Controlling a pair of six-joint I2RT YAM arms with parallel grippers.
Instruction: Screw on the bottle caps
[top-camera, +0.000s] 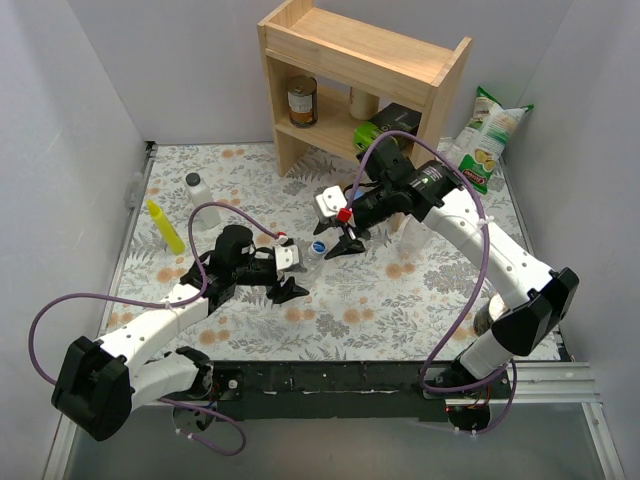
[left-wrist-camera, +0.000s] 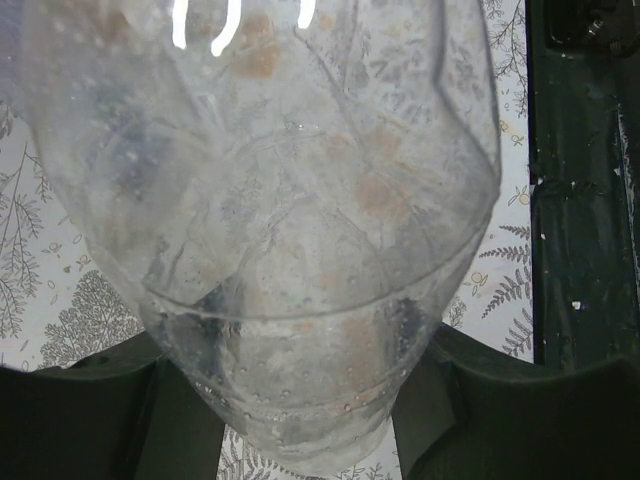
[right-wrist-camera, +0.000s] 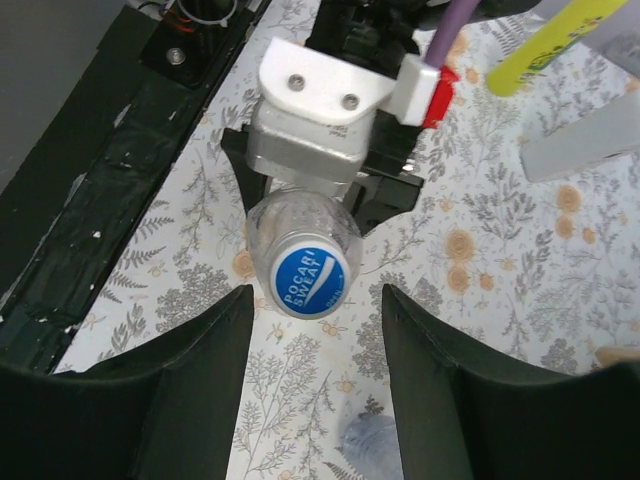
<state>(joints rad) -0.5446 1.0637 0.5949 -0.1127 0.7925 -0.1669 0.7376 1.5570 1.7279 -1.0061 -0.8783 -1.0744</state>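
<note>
Gripping a clear bottle (left-wrist-camera: 300, 250) by its body, the left gripper (top-camera: 288, 275) was clamped tight on it. It held the bottle roughly upright over the floral table (top-camera: 380, 300), neck pointing up. A blue cap (right-wrist-camera: 311, 276) marked POCARI SWEAT sat on that neck; how far it was threaded on, can't tell. The right gripper (right-wrist-camera: 315, 385) was spread wide, with the cap just ahead of the gap between its fingers (right-wrist-camera: 190, 390), no contact.
</note>
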